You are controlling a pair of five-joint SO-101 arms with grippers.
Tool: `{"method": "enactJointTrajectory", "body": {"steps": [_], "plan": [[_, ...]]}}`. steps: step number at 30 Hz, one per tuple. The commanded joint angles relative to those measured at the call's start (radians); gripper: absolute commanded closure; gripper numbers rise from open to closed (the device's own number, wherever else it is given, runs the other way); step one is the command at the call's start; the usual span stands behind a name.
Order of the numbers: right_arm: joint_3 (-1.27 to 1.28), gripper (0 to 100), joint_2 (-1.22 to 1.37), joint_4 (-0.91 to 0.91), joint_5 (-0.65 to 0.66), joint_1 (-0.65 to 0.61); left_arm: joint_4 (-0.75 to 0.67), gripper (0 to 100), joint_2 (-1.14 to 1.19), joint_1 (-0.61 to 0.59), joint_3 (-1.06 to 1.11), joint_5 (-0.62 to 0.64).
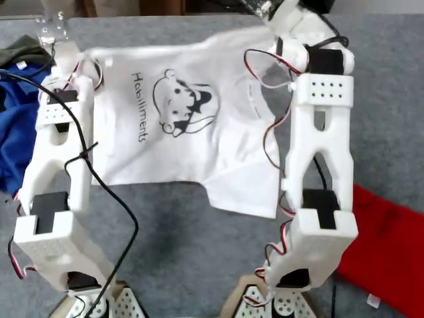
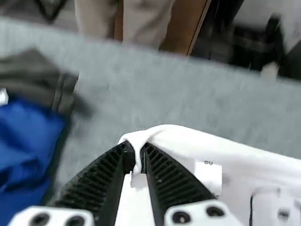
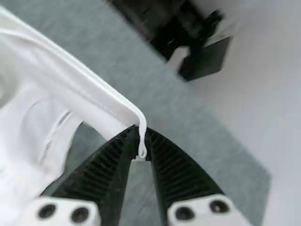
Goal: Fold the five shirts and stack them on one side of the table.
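White shirt [image 1: 179, 112] with a black cartoon print [image 1: 182, 103] lies mostly spread on the grey table [image 1: 172, 245], between the two arms. The left gripper [image 2: 135, 157] is pressed together on a bunched corner of the white shirt, at its far edge on the left arm's side. A small label shows on the cloth just beside the ribbed fingers [image 2: 106, 172]. The right gripper [image 3: 141, 141] pinches a thin fold of hem at the white shirt's far corner on the right arm's side, and the cloth hangs away from the fingertips in a taut band.

A blue shirt [image 1: 16, 126] lies crumpled just beside the white shirt on the left arm's side. An olive shirt [image 1: 23, 48] sits at the blue one's far end, near the corner the left gripper holds. A red shirt [image 1: 387, 252] lies apart from the white shirt's near corner, beyond the right arm. A black cable [image 1: 109, 192] crosses the white shirt's near edge by the left arm.
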Motion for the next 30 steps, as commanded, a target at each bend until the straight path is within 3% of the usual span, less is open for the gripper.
{"method": "enactJointTrajectory", "body": {"steps": [1,5,13,16,21,30], "plan": [[-0.056,99.4,-0.090,0.149,-0.008,0.008,0.253,98,-0.099,-0.020,-0.061,-0.089],[-0.058,99.4,-0.094,0.285,-0.006,0.004,0.394,98,-0.139,0.000,-0.054,-0.150],[-0.048,99.4,-0.139,0.476,-0.011,0.008,0.511,98,-0.216,-0.037,-0.054,-0.195],[-0.028,99.4,-0.193,0.445,-0.015,0.008,0.463,98,-0.228,-0.071,-0.068,-0.176],[-0.036,99.4,-0.263,0.318,-0.103,0.030,0.318,98,-0.239,-0.101,-0.106,-0.038],[-0.242,99.3,-0.389,0.178,-0.232,0.163,0.404,98,-0.352,-0.091,-0.292,-0.026]]}}
